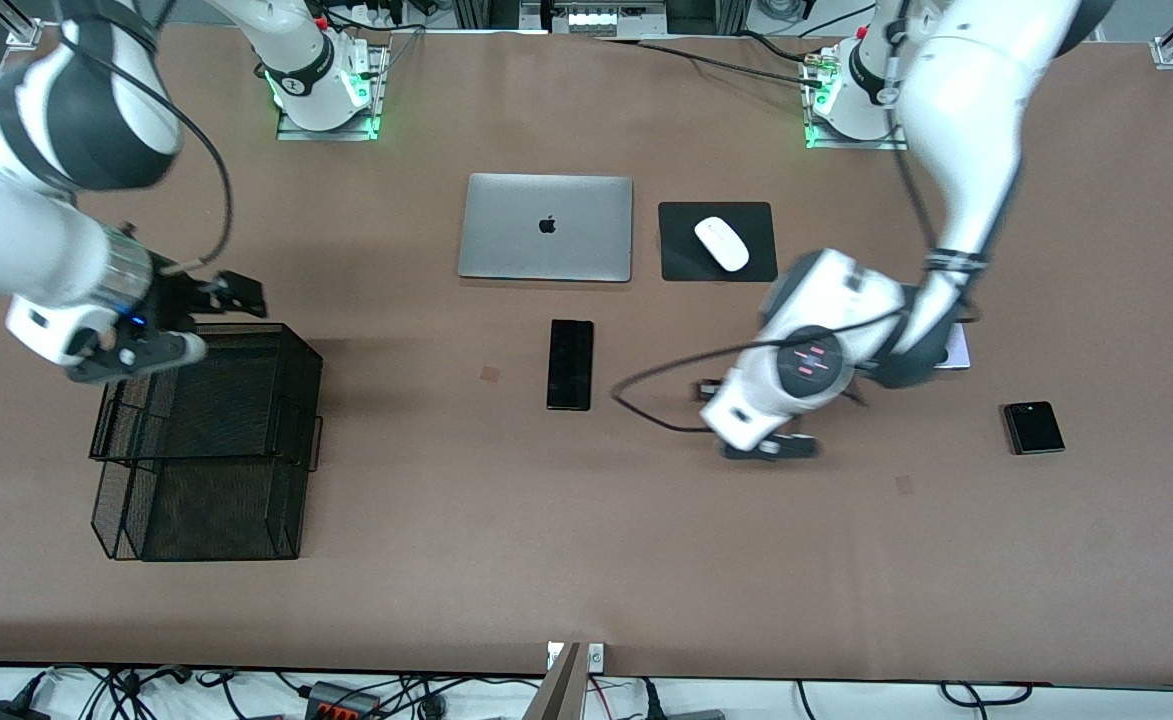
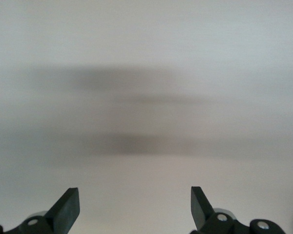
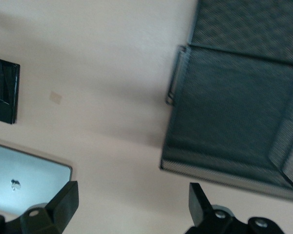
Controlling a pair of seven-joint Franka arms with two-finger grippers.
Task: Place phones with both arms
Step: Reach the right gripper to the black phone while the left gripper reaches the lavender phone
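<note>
The long slim black phone point(image 1: 570, 364) lies mid-table, nearer the front camera than the laptop; it also shows in the right wrist view point(image 3: 4, 90). The small squarish black phone point(image 1: 1034, 428) lies toward the left arm's end. Only an edge of the lilac-white phone point(image 1: 958, 348) shows, the rest hidden under the left arm. My left gripper point(image 1: 772, 449) is open and empty, low over bare table between the two black phones; its wrist view point(image 2: 135, 204) shows only blurred table. My right gripper point(image 1: 136, 360) is open and empty above the mesh tray's edge, as its wrist view point(image 3: 134, 202) also shows.
A black two-tier mesh tray point(image 1: 246, 520) stands toward the right arm's end and shows in the right wrist view point(image 3: 234, 122). A silver laptop point(image 1: 546, 227) lies closed near the robots' bases, also in the right wrist view point(image 3: 24, 183). A white mouse point(image 1: 722, 243) rests on a black pad point(image 1: 681, 260).
</note>
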